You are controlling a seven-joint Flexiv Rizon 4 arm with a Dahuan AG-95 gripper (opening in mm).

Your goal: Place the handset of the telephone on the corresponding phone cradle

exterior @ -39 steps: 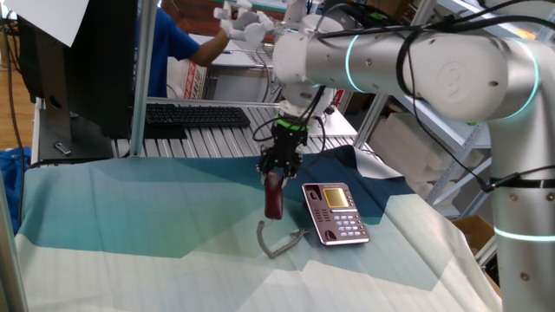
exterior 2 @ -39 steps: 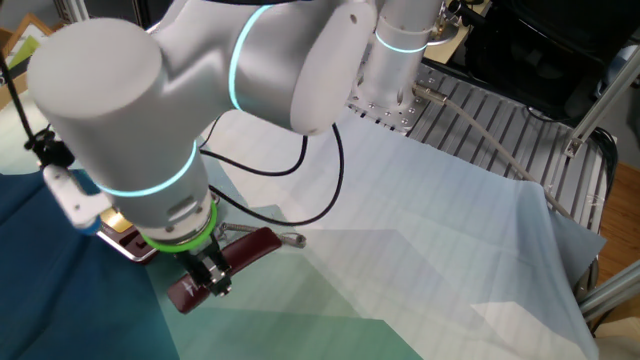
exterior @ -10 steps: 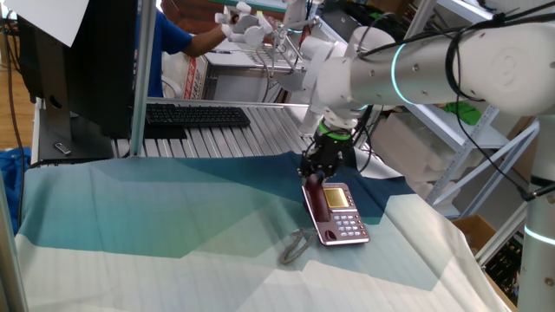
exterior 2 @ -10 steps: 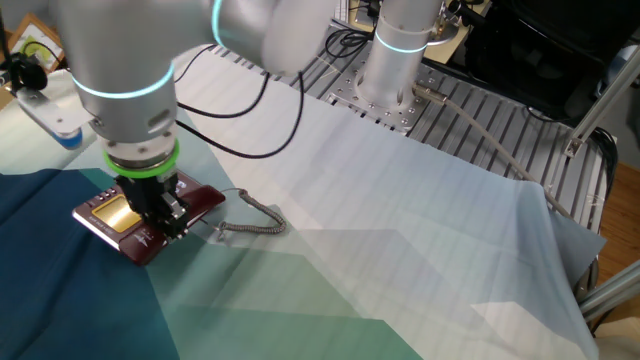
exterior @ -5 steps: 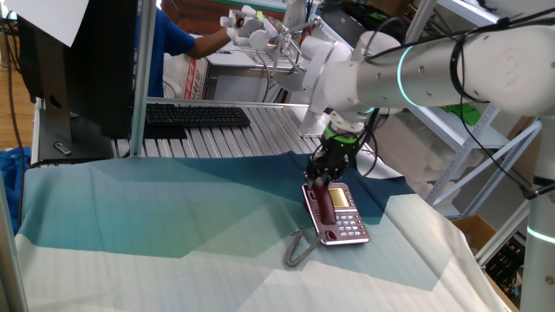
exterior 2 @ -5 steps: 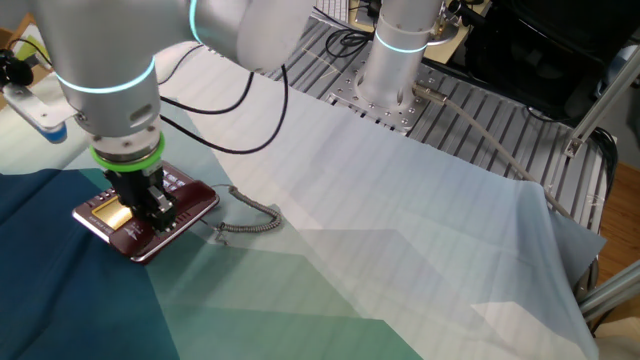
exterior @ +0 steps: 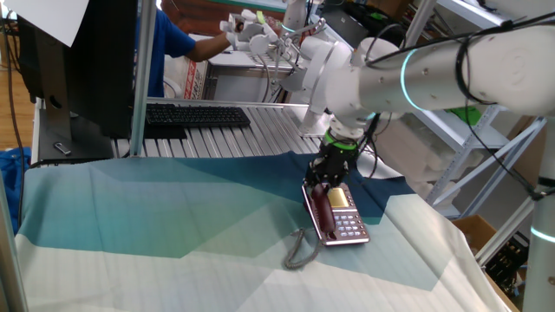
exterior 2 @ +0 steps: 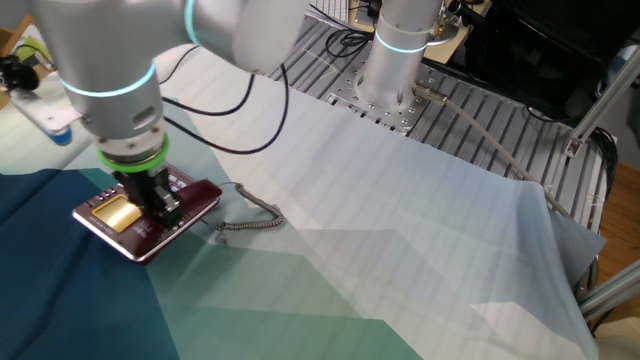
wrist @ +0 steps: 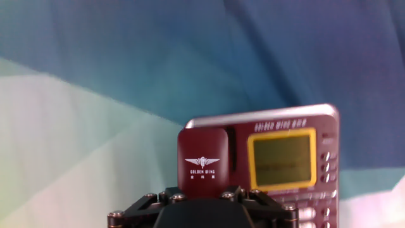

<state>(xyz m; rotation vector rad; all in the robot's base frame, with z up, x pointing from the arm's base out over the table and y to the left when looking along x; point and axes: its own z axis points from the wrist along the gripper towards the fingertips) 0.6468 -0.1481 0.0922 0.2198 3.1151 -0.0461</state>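
One fixed view: claw (exterior: 327, 179) grips handset (exterior: 318, 206) low over the telephone (exterior: 336, 213), cradle side.

Other fixed view: cord (exterior 2: 247, 217) trails on the counter (exterior 2: 420, 240); a snag could tug the handset askew.

Hand view: handset sits beside the display (wrist: 282, 158); releasing while off-line risks a crooked seat.

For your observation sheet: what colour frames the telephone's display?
Yellow, clearest in the hand view: display on the telephone.
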